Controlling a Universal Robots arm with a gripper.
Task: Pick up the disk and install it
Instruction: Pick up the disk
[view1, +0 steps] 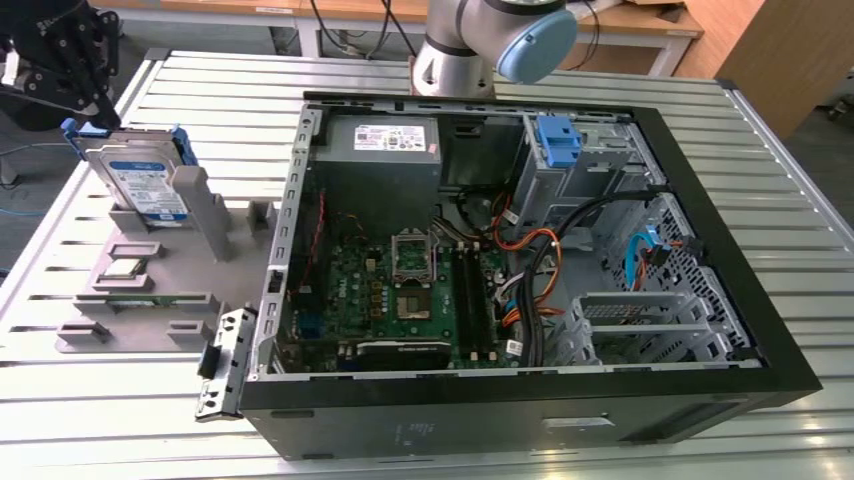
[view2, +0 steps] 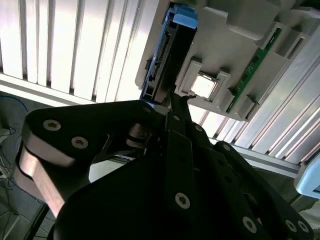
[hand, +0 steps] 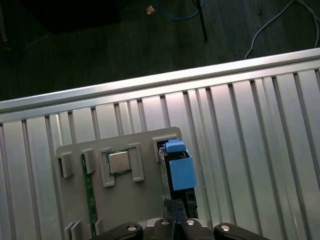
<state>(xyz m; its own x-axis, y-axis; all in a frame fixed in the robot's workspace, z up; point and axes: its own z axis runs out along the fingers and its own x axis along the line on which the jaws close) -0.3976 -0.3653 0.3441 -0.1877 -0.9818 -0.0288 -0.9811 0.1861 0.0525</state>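
The disk (view1: 140, 185) stands on edge in a slot of the grey holder (view1: 147, 300), at the exterior view's left on the slatted table. Its blue-and-white label faces the camera, and the blue carrier frame shows at its upper end. My black gripper (view1: 83, 112) hovers right at that upper end, over the blue handle. In both wrist views the disk (view2: 162, 55) (hand: 180, 170) runs edge-on away from the gripper (view2: 162, 102) (hand: 175, 206), which sits at its near end. The open computer case (view1: 534, 420) lies at the exterior view's right, apart from the gripper.
The holder (hand: 150, 145) also carries a square processor chip (hand: 120, 161) and a green memory stick (hand: 89, 190). Inside the case are a grey power supply (view1: 380, 150), a motherboard, cables, and a metal drive cage (view1: 601, 160) with a blue bracket (view1: 558, 140). The arm's base (view1: 461, 50) stands behind the case.
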